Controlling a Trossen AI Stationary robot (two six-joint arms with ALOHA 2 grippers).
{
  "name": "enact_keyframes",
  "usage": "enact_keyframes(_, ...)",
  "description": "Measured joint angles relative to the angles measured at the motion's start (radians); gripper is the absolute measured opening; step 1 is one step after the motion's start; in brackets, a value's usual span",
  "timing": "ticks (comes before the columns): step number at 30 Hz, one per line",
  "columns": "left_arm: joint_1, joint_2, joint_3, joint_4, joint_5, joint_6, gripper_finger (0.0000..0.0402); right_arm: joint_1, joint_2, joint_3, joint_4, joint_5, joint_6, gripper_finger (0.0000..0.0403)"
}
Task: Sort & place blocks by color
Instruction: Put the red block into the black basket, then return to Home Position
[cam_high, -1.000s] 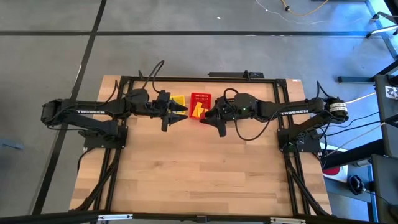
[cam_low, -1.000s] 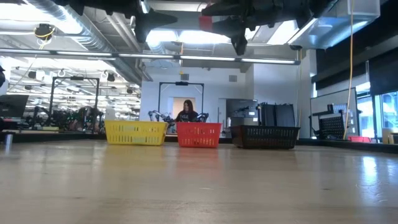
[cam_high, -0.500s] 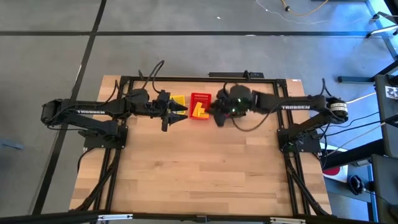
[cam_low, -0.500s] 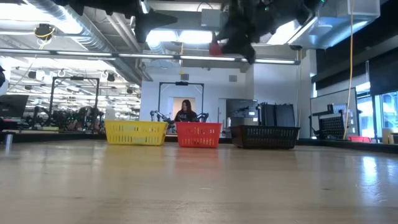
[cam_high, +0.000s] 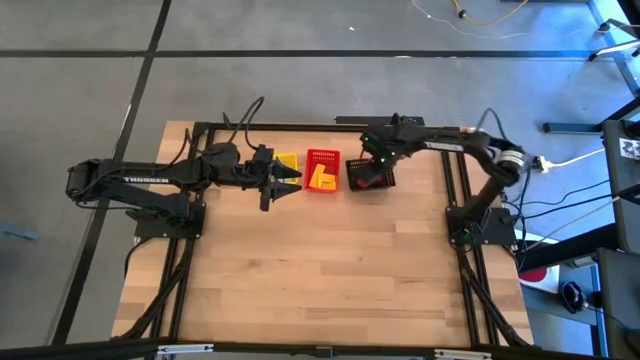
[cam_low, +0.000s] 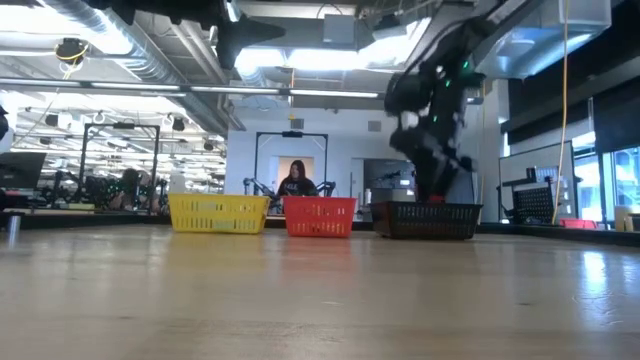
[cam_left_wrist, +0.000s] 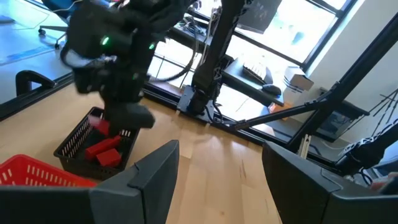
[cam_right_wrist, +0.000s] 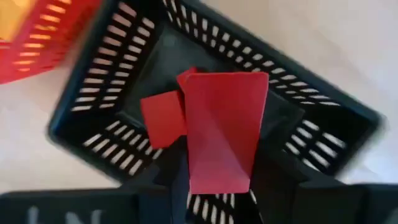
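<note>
The sorting looks well advanced: no loose blocks show on the wooden desk (cam_high: 320, 270). Three mesh baskets stand in a row: one yellow plastic basket (cam_low: 218, 213), one red plastic basket (cam_low: 320, 216) with yellow flat blocks (cam_high: 320, 177) lying in it, and one black plastic basket (cam_right_wrist: 112, 74). The right pincer (cam_right_wrist: 217, 180), closed on a flat red rectangular block (cam_right_wrist: 222, 130), hangs over the black basket, where at least two more red blocks (cam_left_wrist: 102, 149) lie. The left pincer (cam_left_wrist: 217, 174) waits wide apart and empty near the yellow basket.

Right gripper (cam_low: 432, 195) motion-blurred, fingers hidden.
</note>
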Motion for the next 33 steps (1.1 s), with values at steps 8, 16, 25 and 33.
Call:
enact_keyframes(8, 0.000, 0.000, 0.000, 0.003, -0.002, 0.000, 0.0222, 0.001, 0.080, 0.006, 0.014, -0.023, 0.023, 0.0132)
enact_keyframes(16, 0.000, 0.000, 0.000, 0.003, -0.002, 0.000, 0.0222, -0.001, 0.080, 0.003, 0.017, -0.023, 0.035, 0.0166)
enact_keyframes(25, 0.000, 0.000, 0.000, 0.003, -0.002, 0.000, 0.0222, -0.001, 0.069, -0.002, -0.015, -0.011, -0.005, 0.0327)
enact_keyframes(33, 0.000, 0.000, 0.000, 0.003, -0.001, 0.000, 0.0222, -0.001, -0.118, -0.002, -0.011, -0.021, -0.058, 0.0334)
